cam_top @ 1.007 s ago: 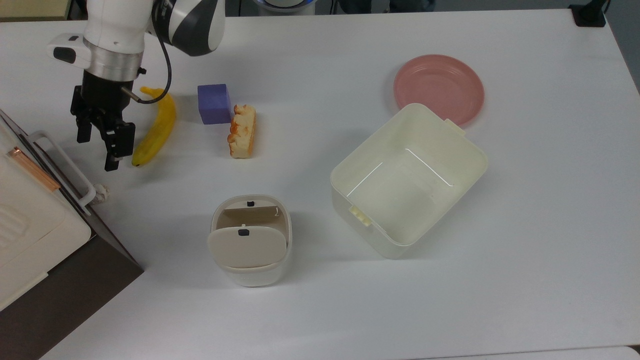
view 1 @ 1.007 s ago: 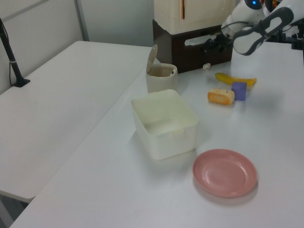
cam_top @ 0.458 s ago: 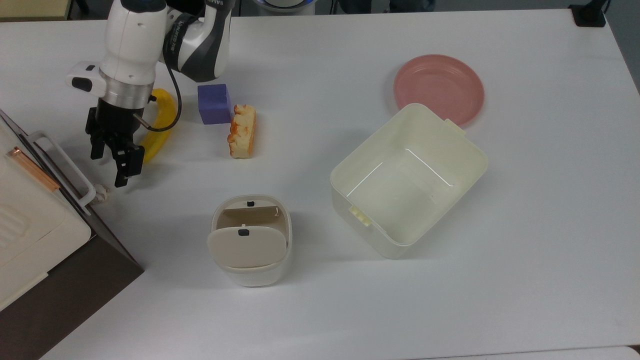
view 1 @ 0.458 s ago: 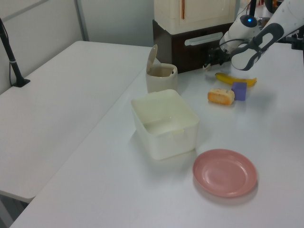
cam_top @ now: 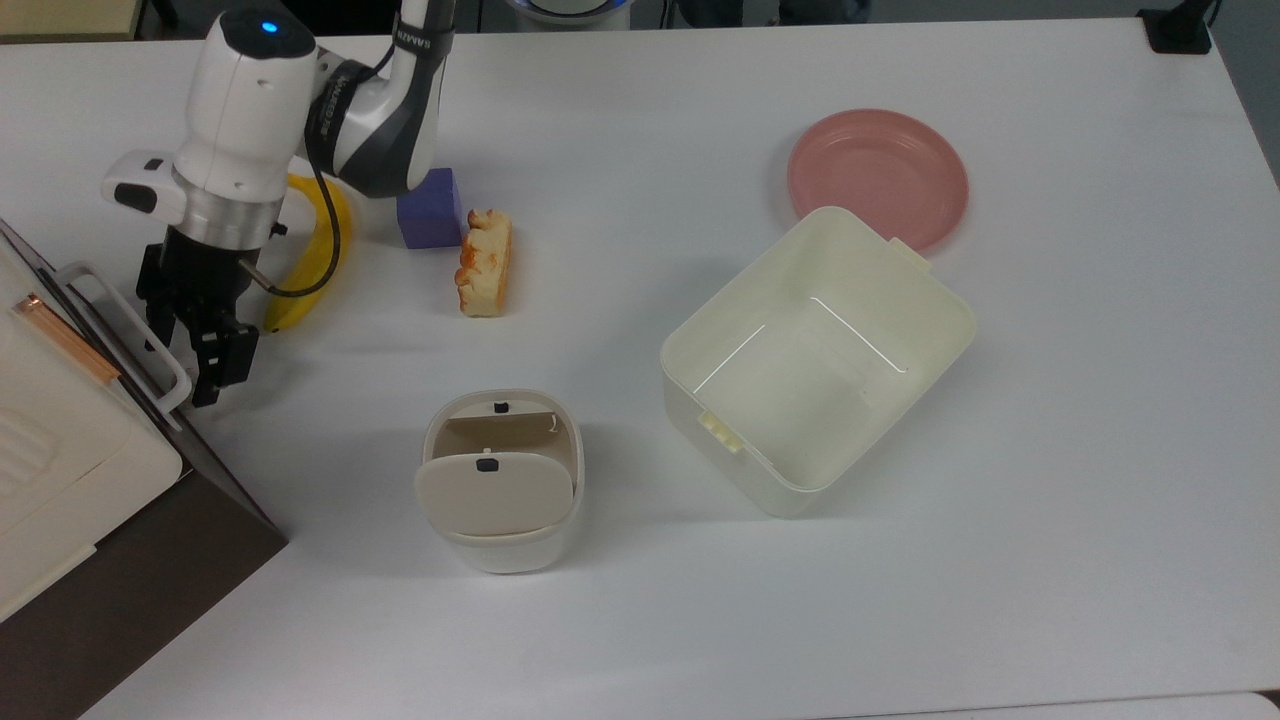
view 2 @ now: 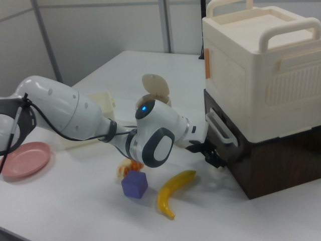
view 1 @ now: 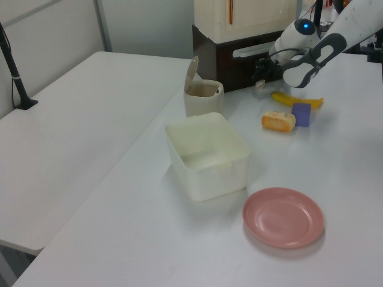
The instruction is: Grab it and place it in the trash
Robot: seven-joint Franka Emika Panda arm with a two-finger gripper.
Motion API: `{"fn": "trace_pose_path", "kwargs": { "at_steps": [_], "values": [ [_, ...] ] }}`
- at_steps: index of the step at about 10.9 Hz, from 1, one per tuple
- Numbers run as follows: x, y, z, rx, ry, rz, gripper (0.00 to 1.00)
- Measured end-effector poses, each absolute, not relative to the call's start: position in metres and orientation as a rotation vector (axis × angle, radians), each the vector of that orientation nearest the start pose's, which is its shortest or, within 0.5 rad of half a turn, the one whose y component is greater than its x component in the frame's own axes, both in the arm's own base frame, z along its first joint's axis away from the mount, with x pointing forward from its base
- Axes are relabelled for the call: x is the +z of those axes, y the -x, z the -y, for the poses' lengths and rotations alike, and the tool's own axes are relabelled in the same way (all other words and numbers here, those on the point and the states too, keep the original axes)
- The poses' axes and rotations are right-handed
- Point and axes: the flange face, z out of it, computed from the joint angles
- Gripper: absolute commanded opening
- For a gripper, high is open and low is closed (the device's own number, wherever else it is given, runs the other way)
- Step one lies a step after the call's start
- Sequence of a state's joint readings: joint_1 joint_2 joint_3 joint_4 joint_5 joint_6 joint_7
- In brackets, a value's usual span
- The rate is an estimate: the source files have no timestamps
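White tabletop (cam_top: 1000, 560) carries everything. At the top view's left edge sits a cream boxy appliance on a dark brown base (view 2: 251, 65), with a pale bar handle low on its front. The white Franka arm (cam_top: 250, 100) reaches down beside it. Other items, by size:

- large cream rectangular plastic tub (cam_top: 930, 300), empty
- flat pink round plate (cam_top: 877, 175) just behind the tub
- small cream rounded-square trash bin (cam_top: 500, 548), its beige swing flap tilted and its mouth partly open
- yellow banana (view 2: 173, 193)
- orange-brown bread piece (cam_top: 485, 262)
- purple cube (view 2: 134, 185) touching the bread

The black two-finger gripper (cam_top: 185, 365) points down just in front of the appliance's handle, its fingers standing apart with nothing between them that I can make out. The small crumpled white paper ball (view 1: 259, 85) lies on the table at the foot of the dark base. It is right under the gripper, shows as a pale speck in the left view, and is well apart from the bin.

Step in hand, as judged: final approach for the grab, with the ball not yet held. Next move calls for:

- a short straight descent with the fingers straddling the ball
- closing gently
- a lift clear of the handle
- carrying toward the top view's lower right, to the bin's open side

Risk: a finger catching the handle or base, or nudging the ball under it.
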State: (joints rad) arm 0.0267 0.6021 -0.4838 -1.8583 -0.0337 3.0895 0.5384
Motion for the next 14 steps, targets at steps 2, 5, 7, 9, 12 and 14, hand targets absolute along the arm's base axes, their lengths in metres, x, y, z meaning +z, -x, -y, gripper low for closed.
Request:
{"fn": "trace_pose_path", "kwargs": {
  "at_steps": [2,5,7,9,12,14],
  "values": [
    [0.290,-0.645,0.260,-1.136,2.944,-1.185,0.72],
    [0.277,-0.647,0.257,-1.114,2.997,-1.132,0.00],
    [0.278,-0.648,0.257,-1.118,3.004,-1.119,0.00],
    [0.282,-0.650,0.258,-1.133,3.004,-1.110,0.00],
    [0.300,-0.655,0.251,-1.172,2.996,-1.071,0.00],
    [0.322,-0.663,0.226,-1.165,2.994,-1.024,0.00]
  ]
}}
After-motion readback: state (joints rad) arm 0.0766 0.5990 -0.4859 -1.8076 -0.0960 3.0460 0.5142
